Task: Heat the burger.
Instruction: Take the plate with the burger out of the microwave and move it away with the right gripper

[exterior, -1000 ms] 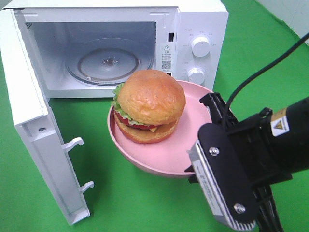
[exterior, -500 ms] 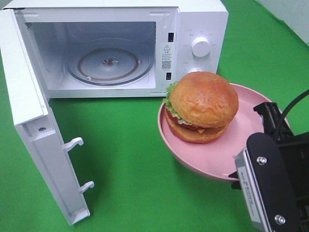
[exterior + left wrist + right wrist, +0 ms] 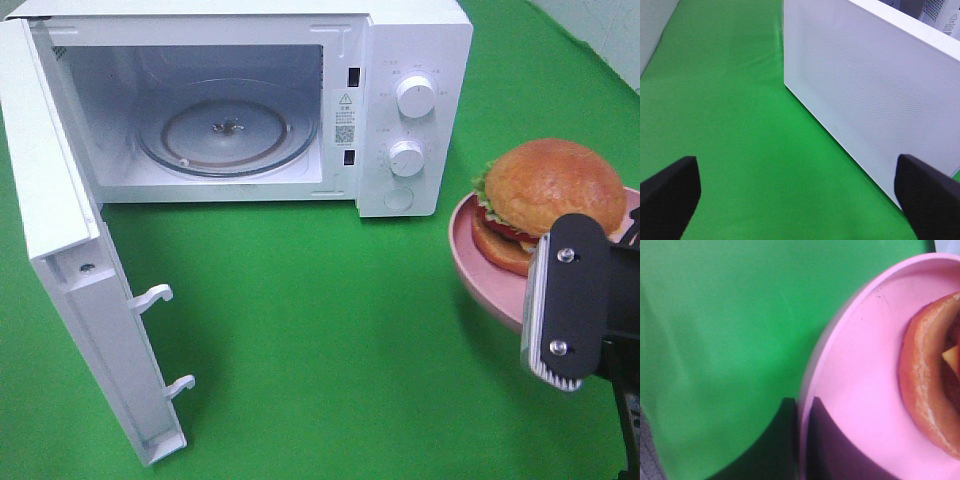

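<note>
1. Since a second ago the burger (image 3: 545,195) on its pink plate (image 3: 478,268) has travelled from in front of the microwave (image 3: 400,60) opening out to the right edge of the exterior view, carried by the right pincer (image 3: 565,300).
2. That right pincer is clamped together on the plate's rim; the right wrist view shows the rim (image 3: 807,390) running straight into it, so the burger rides without being squeezed.
3. Now the burger sits on the plate, right of the microwave's control panel and well apart from the cavity.
4. Swung fully open, the door (image 3: 70,270) leaves the glass turntable (image 3: 228,132) bare.
5. Behind the door, the left pincer (image 3: 800,192) holds nothing, its fingers (image 3: 670,190) spread wide apart, seemingly parked clear until closing time.
6. Heating seems to be over; my judgement is the plate has already been taken out.
</note>
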You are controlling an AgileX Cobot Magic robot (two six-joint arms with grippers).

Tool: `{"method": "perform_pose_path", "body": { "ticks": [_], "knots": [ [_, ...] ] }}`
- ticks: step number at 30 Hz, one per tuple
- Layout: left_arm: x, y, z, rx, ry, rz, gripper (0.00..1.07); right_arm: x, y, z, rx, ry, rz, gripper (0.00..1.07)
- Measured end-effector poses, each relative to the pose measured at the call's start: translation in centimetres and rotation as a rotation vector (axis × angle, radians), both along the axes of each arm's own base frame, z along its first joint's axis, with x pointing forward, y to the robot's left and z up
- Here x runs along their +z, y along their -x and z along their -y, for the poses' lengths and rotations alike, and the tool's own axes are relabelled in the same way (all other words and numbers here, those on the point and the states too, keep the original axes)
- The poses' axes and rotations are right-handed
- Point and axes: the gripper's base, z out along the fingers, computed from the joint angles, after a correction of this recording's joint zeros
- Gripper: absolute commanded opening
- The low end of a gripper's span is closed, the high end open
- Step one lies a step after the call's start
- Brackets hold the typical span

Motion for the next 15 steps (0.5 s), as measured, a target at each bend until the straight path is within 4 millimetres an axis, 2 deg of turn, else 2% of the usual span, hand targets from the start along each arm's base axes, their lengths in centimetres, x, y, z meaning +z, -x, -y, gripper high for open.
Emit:
{"method": "perform_pose_path", "body": {
  "ticks": [6, 15],
  "knots": [
    [0.0, 0.0, 0.0, 0.0, 0.0, 0.0, 0.98, 0.11, -0.25, 0.6, -0.169, -0.026, 0.02, 0.0],
    [0.0, 0.0, 0.0, 0.0, 0.0, 0.0, 0.98, 0.1, -0.27, 1.03, -0.276, -0.037, 0.023, 0.0]
  ]
}}
